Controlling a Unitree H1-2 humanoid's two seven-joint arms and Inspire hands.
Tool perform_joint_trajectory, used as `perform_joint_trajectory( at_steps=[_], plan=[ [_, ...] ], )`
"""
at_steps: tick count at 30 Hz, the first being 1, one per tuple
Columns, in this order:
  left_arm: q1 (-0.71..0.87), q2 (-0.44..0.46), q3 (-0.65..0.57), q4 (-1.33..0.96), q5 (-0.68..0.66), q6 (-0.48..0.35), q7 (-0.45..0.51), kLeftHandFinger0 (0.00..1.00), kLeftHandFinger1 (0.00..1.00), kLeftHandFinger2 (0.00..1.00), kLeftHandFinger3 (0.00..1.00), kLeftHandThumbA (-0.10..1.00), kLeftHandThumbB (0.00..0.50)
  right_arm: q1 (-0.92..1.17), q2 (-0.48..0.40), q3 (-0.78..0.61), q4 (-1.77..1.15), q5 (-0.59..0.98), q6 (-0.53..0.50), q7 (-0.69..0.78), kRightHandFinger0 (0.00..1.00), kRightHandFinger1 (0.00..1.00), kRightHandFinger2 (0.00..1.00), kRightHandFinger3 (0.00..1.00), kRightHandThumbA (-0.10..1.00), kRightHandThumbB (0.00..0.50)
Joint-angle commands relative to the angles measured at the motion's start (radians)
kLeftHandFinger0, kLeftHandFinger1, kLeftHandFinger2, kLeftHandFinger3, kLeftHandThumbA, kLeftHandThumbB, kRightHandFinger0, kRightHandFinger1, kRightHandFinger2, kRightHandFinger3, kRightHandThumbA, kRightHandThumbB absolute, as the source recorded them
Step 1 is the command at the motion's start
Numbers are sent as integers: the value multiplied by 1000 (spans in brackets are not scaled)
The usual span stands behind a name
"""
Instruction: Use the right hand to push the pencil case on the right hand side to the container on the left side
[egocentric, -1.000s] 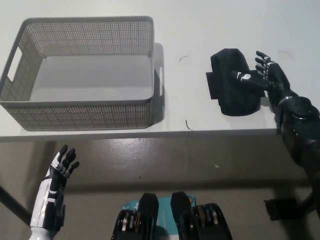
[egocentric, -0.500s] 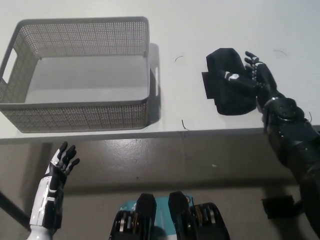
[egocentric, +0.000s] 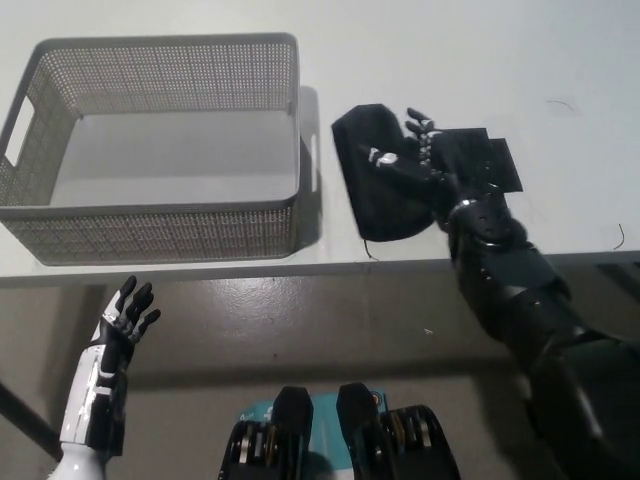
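Left hand (egocentric: 118, 325) idle at lower left, below table edge, fingers spread, holding nothing. Grey mesh basket (egocentric: 160, 225) on left part of white table (egocentric: 560, 60), nothing inside. Black pencil case (egocentric: 378, 188) just right of basket, narrow gap to its wall. Right hand (egocentric: 420, 160) flat against case's right side, fingers extended, grasping nothing. Black flat piece (egocentric: 490, 160) lies beneath wrist. Push under way, nearly done; next calls for short leftward shove until contact. Grey floor (egocentric: 330, 330) below.
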Motion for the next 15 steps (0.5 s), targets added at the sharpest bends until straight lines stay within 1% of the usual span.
perform_joint_trajectory(
  at_steps=[1, 2, 5, 7, 8, 11, 15],
  plan=[
    [-18, 23, 4, -33, -9, 0, -11, 1000, 1000, 1000, 1000, 979, 260, -72, 72, -20, -2, 29, 1, 28, 1000, 1000, 1000, 1000, 1000, 313],
    [-17, 25, 5, -37, -8, 4, -11, 1000, 1000, 1000, 1000, 980, 258, -75, 79, -16, -3, 20, 1, 19, 1000, 1000, 1000, 1000, 1000, 305],
    [-24, 23, 2, -45, -10, 13, -9, 1000, 1000, 1000, 1000, 971, 251, -85, 95, -10, -6, 10, -3, 12, 1000, 1000, 1000, 1000, 1000, 309],
    [-24, 22, 1, -46, -14, 15, -10, 1000, 1000, 1000, 1000, 968, 268, -89, 112, -10, -7, 9, -11, 4, 1000, 1000, 1000, 1000, 1000, 300],
    [-25, 22, 1, -47, -15, 15, -11, 1000, 1000, 1000, 1000, 968, 269, -90, 116, -12, -7, 10, -13, 1, 1000, 1000, 1000, 1000, 1000, 300],
    [-27, 21, 1, -53, -11, 31, -8, 1000, 1000, 1000, 1000, 980, 287, -97, 128, -13, -6, 11, -11, 1, 1000, 1000, 1000, 1000, 1000, 311],
    [-30, 25, 4, -46, -14, 17, -11, 1000, 1000, 1000, 1000, 975, 271, -105, 148, -40, -6, 41, -3, 16, 1000, 1000, 1000, 1000, 1000, 355]
  ],
)
